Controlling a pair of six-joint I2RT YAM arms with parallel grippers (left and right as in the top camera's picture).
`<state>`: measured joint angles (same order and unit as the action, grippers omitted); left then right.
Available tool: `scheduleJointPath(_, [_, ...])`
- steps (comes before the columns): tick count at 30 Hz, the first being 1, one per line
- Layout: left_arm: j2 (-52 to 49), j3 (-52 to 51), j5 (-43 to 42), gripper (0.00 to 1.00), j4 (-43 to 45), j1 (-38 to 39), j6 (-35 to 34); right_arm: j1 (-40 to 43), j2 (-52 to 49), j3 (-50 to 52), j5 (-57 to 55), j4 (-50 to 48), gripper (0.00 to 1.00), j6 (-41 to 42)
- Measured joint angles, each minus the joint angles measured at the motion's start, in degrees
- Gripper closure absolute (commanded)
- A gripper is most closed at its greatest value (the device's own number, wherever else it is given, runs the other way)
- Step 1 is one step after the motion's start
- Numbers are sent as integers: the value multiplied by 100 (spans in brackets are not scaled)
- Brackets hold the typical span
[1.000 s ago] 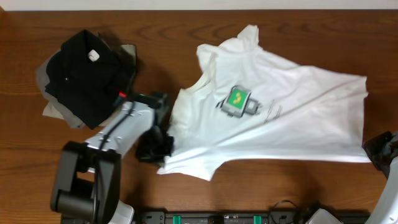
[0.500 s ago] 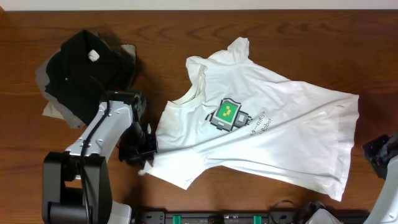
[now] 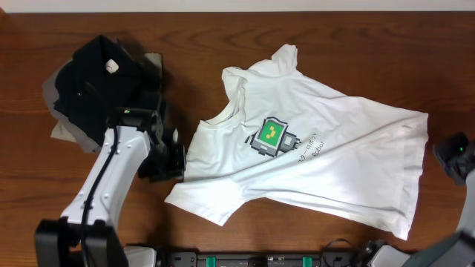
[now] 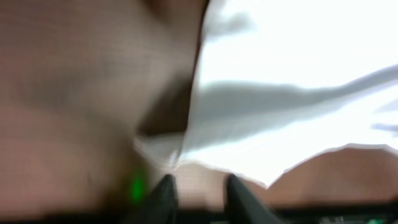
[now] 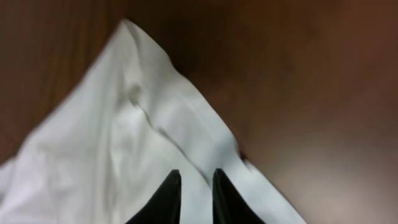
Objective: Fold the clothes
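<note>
Between left jaws and right jaws — nothing

We find a black folded garment (image 3: 93,85) at the left of the brown wooden table (image 3: 356,44), with a small white tag (image 3: 112,66) on its upper surface. A grey folded garment (image 3: 50,90) lies beneath it, showing at the edges. A black rail (image 3: 260,259) with green clips (image 3: 210,260) runs along the near edge.
</note>
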<state>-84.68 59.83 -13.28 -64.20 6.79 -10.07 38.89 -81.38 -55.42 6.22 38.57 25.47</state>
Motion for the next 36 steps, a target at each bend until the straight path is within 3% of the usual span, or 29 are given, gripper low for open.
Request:
scheduleJointPath(3, [116, 20, -81, 87, 741, 2, 212, -131, -791, -2, 396, -933, 63, 2])
scheduleJointPath(6, [94, 28, -278, 83, 1331, 7, 400, -258, -1414, 2, 789, -1488, 59, 13])
scheduleJointPath(7, [81, 31, -330, 77, 1458, 9, 435, -289, -1585, 4, 922, -1676, 59, 7])
scheduleJointPath(15, [-343, 35, -588, 58, 2664, 140, 800, -564, -2487, 13, 1982, -2791, 67, -205])
scheduleJointPath(18, [-568, 35, -754, 56, 2964, 262, 925, -564, -2507, 13, 2138, -2798, 83, -249])
scheduleJointPath(22, [-815, 35, -870, 55, 3318, 426, 1019, -553, -2507, 13, 2251, -2704, 92, -271])
scheduleJointPath(36, [-986, 44, -927, 55, 4992, 581, 1307, -365, -2439, 13, 2992, -2444, 94, -557])
